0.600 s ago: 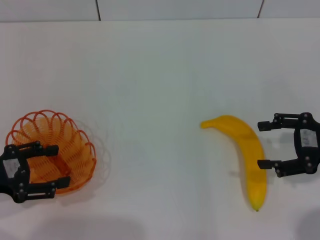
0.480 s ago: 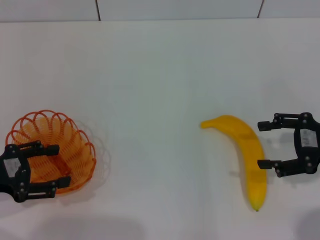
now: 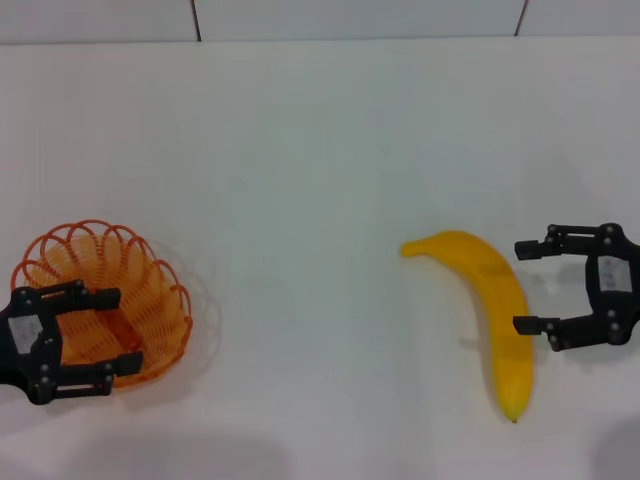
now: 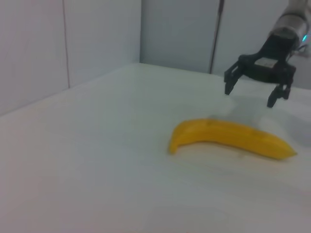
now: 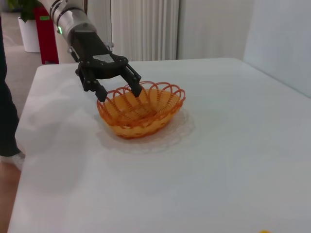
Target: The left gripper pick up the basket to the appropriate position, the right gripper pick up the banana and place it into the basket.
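On my left side, the orange wire basket (image 3: 105,300) is standing on the white table (image 3: 320,180), near the left edge of the head view. My left gripper (image 3: 105,330) is hovering over the near part of this basket with its two fingers spread apart, and it is not clamping anything; in the right wrist view the fingertips of this left gripper (image 5: 119,90) are sitting just above the scalloped rim of the basket (image 5: 146,109). Well apart to the right, the yellow banana (image 3: 490,315) is lying flat on the table, with its pointed tip toward me. Just beside it, on its right, my right gripper (image 3: 522,287) is waiting with its fingers wide apart, holding nothing and not touching the banana (image 4: 228,137).
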